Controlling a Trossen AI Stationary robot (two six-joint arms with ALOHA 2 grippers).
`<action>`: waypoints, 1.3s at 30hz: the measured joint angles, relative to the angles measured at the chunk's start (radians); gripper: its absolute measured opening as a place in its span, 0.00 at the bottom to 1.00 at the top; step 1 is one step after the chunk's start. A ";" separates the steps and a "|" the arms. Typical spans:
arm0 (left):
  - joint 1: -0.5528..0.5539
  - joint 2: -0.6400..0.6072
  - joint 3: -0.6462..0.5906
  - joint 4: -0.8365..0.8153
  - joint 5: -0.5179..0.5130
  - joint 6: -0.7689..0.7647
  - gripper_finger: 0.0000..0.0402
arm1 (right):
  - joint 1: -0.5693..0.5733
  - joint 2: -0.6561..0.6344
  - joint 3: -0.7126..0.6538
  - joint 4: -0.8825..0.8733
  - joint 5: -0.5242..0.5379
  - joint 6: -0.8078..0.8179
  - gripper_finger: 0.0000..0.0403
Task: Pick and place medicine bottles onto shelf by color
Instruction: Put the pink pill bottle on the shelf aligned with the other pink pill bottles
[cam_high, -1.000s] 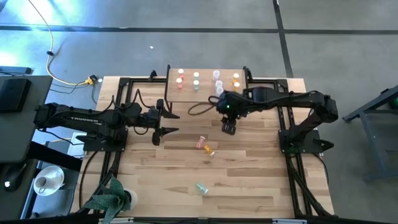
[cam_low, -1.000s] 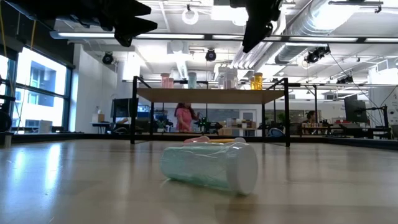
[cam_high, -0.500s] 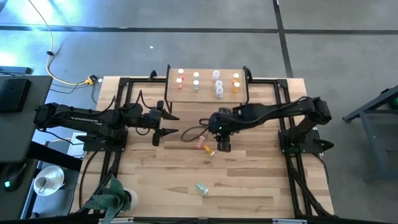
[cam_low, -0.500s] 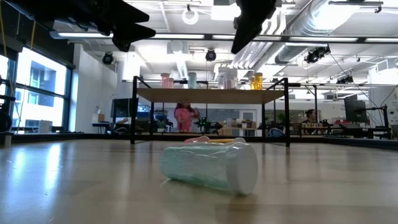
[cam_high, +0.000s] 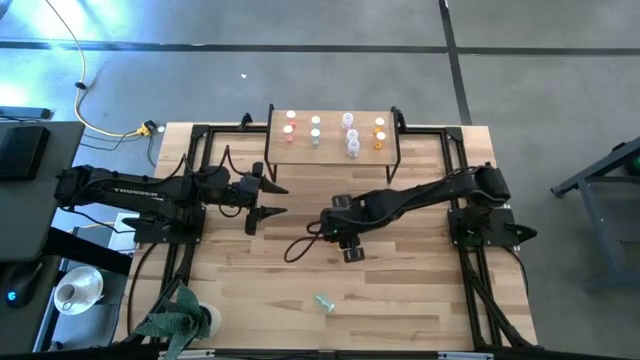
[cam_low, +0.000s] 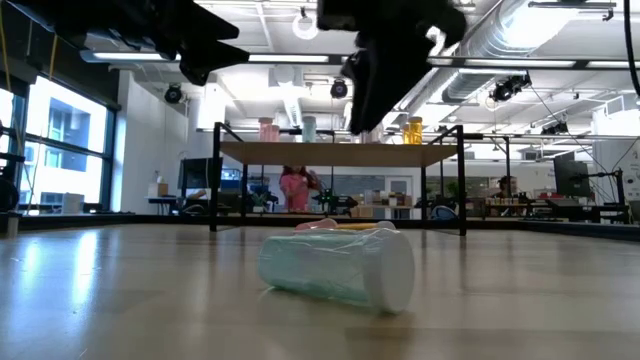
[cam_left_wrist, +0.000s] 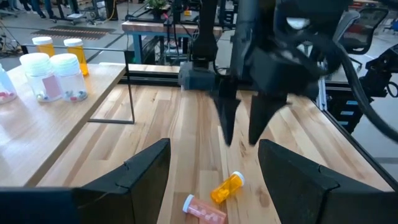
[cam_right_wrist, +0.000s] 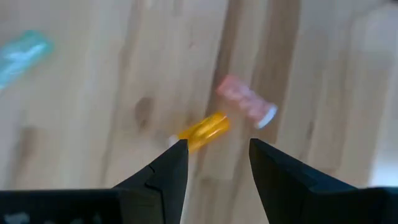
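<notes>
My right gripper (cam_high: 349, 249) hangs open over the middle of the table, fingers slanting down, above an orange bottle (cam_right_wrist: 202, 130) and a pink bottle (cam_right_wrist: 245, 102) that lie on their sides; it touches neither. In the left wrist view the orange bottle (cam_left_wrist: 227, 186) and pink bottle (cam_left_wrist: 204, 210) lie below the right gripper (cam_left_wrist: 239, 127). A pale green bottle (cam_high: 324, 301) lies on its side nearer the front edge. The shelf (cam_high: 335, 152) at the far edge carries upright pink, green, clear and orange bottles. My left gripper (cam_high: 283, 198) waits open at mid-left.
A dark cable (cam_high: 300, 243) loops above the table beside my right gripper. Black arm frames (cam_high: 195, 150) stand at both table sides. A green plant-like thing (cam_high: 175, 315) sits at the near left corner. A person (cam_low: 297, 188) shows in the room beyond.
My right gripper has come away from the shelf toward the table's near edge and a little left, sinking and rolling as it went, and now hangs over the orange and pink bottles. Its cable trailed along. No bottle has moved.
</notes>
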 joint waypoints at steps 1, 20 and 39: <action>0.000 0.000 0.000 0.000 0.000 0.000 0.58 | 0.000 0.011 0.000 0.018 0.022 -0.012 0.40; 0.000 0.000 0.000 -0.003 0.000 -0.007 0.58 | -0.026 0.152 0.000 0.214 -0.024 -0.324 0.40; 0.000 0.000 0.000 -0.003 0.000 -0.007 0.58 | -0.043 0.249 0.000 0.283 0.021 -0.542 0.40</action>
